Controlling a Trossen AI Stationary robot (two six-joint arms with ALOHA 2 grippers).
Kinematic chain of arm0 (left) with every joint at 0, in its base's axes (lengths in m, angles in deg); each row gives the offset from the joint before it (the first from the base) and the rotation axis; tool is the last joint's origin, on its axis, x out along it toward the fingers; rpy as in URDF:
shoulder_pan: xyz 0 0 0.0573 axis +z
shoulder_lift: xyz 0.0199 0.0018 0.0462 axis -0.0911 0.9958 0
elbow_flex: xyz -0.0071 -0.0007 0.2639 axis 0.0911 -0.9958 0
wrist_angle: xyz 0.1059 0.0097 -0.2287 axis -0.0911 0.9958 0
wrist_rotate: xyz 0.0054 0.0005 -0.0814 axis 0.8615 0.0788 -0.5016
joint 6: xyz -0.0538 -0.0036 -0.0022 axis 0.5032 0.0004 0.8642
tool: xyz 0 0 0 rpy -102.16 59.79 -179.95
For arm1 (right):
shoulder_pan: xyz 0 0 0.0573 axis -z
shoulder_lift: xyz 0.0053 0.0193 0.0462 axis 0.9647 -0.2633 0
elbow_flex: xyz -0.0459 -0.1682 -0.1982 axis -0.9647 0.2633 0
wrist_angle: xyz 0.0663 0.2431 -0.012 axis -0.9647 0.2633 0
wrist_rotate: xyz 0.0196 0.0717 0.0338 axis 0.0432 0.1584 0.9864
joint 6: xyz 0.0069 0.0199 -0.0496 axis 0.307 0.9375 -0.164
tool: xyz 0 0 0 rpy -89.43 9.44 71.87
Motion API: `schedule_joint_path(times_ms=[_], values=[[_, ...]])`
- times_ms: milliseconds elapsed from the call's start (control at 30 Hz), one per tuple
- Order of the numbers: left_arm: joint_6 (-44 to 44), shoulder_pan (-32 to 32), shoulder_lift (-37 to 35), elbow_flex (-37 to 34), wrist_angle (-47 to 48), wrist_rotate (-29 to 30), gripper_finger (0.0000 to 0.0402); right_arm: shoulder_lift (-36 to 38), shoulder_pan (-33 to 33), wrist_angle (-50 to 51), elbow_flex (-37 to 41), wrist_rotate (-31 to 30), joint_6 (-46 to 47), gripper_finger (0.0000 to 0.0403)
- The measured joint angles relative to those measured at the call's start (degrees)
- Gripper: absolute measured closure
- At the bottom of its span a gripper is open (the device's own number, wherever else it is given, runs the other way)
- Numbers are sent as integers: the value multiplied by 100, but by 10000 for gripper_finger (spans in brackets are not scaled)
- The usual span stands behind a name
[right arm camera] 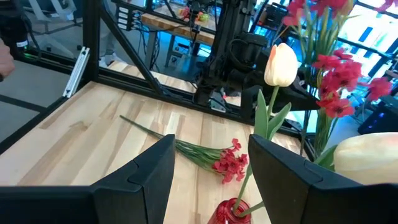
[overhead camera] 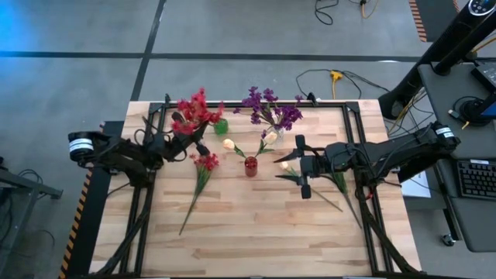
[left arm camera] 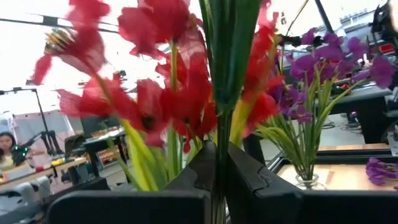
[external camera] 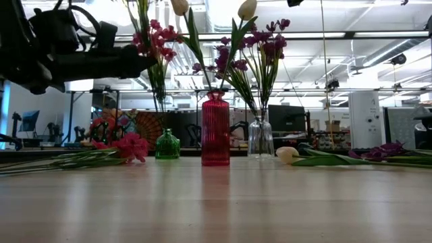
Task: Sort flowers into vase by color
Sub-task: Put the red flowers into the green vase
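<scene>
Three vases filled; one red sprig (overhead camera: pixel 203 167), cream and purple sprigs at four o'clock left. Left fingers (left arm camera: pixel 219 180) pinching red stems; right fingers (right arm camera: pixel 211 168) half-open, empty.

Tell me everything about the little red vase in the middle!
The red vase is a small bottle that looks like see-through ribbed glass, with a narrow neck and a straight body. It stands upright near the middle of the wooden table, between a green vase and a clear vase. Two cream tulips on long green stems stick out of it, far taller than the vase. No claw touches it.
</scene>
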Motion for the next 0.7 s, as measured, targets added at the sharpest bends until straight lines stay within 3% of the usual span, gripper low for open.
schedule_joint_path(times_ms=[700], values=[[-87, 186, 1213, 728, 11, -164, 401, -2, 211, 7, 0, 0, 33, 207]])
